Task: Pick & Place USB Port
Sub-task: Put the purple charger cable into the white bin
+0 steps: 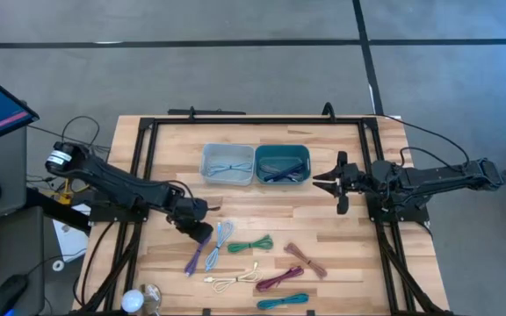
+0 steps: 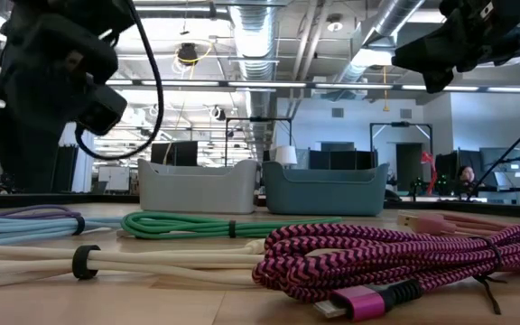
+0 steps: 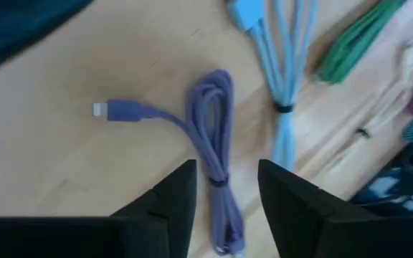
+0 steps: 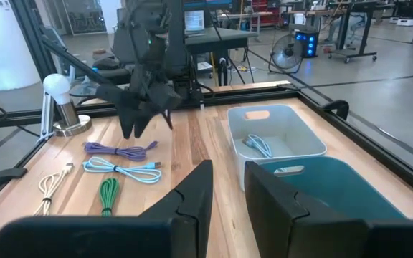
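**Left hand poised over the purple cable**

Over the worktop's [image 1: 323, 219] seven-o'clock quarter, the left hand [image 3: 225, 188] hangs with its two dark fingers [image 3: 172, 197] parted and nothing between them. Directly beneath lies the coiled purple USB cable [image 3: 214, 136], its bundle running through the gap, its plug end trailing loose on the wood. Just beside it, toward three o'clock in the high view, is the coiled light-blue USB cable [image 1: 221, 237], then the green braided cable [image 1: 251, 245].

Judged from this, the grasp comes next: descend straight, centre on the banded waist, and close without catching the blue neighbour.

At twelve o'clock stand the pale grey plastic bin [image 1: 227, 164] and the teal plastic bin [image 1: 282, 164], each already holding a cable. The right hand [image 1: 328, 181] waits beside the teal bin, fingers partly apart, empty.
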